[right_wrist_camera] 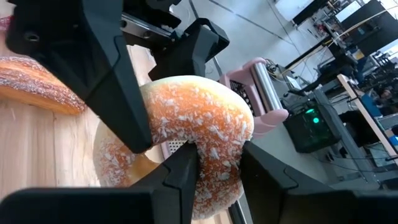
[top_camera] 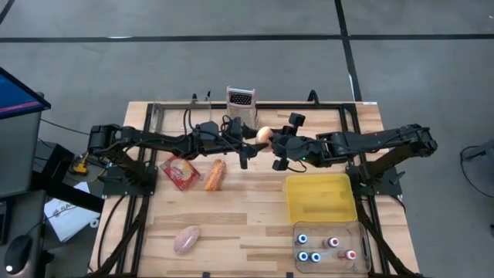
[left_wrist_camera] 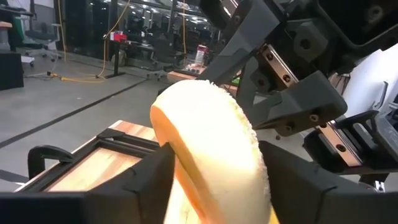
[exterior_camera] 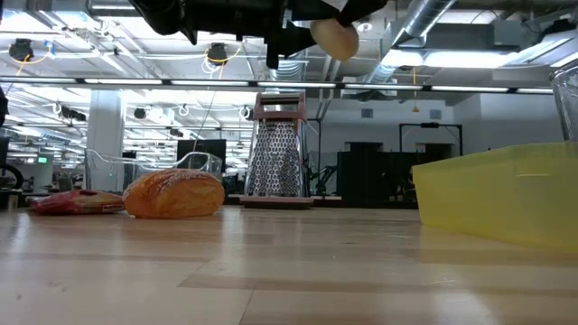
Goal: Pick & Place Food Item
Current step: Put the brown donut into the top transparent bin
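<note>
sugared donut (top_camera: 263,135) lifted above the table (top_camera: 247,224), just in front of the box grater (top_camera: 241,104). clenched on it from opposite sides at once: left gripper (top_camera: 248,144) and right gripper (top_camera: 275,144). bread loaf (top_camera: 214,175) down on the boards, near the grater.

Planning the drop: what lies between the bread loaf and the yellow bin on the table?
Bare wood in the high view: nothing lies on the table between loaf and bin. The grippers hold the donut farther back.
</note>
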`<state>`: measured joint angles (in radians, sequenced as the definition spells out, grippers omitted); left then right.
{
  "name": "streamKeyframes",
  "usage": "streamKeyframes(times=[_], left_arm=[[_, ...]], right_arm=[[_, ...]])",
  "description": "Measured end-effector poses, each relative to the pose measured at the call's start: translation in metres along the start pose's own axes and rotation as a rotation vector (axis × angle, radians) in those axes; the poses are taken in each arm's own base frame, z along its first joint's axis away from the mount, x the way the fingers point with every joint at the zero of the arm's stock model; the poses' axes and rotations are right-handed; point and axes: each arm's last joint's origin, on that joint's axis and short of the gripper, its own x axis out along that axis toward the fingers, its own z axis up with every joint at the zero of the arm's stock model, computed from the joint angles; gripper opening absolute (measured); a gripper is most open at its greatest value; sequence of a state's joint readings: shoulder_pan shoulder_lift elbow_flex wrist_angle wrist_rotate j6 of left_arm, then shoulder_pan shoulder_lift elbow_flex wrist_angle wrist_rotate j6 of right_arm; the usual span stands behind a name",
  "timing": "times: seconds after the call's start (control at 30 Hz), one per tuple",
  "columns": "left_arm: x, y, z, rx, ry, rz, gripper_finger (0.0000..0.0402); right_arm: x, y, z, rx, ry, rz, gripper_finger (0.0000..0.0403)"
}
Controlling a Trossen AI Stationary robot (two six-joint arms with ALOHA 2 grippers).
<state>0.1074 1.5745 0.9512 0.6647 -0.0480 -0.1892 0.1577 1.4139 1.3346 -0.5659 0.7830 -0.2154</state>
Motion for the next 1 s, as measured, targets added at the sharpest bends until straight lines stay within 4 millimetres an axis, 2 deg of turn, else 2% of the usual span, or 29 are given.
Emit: streamKeyframes(times=[0.2,0.33,0.5,0.83,1.0], left_arm=[[0.0,0.0,0.0,-0.01,0.005,-0.01,0.0147],[0.0,0.0,-0.001,-0.009,0.005,-0.01,0.0124],[0.0,0.0,-0.001,-0.009,0.005,-0.011,0.0122],[0.0,0.003,0.0,-0.005,0.007,0.0,0.0122],[0.0,0.009,-0.002,0.001,0.022,0.068,0.0121]], right_arm=[[0.0,0.0,0.0,-0.005,0.0,-0.001,0.0102],[0.0,0.0,0.0,-0.006,0.0,0.003,0.0103],[0.0,0.0,0.0,-0.003,-0.003,0.001,0.0126],[-0.009,0.007,0.002,-0.017,-0.014,-0.029,0.0232],[-0.017,0.014,0.003,-0.038,-0.024,-0.049,0.0248]])
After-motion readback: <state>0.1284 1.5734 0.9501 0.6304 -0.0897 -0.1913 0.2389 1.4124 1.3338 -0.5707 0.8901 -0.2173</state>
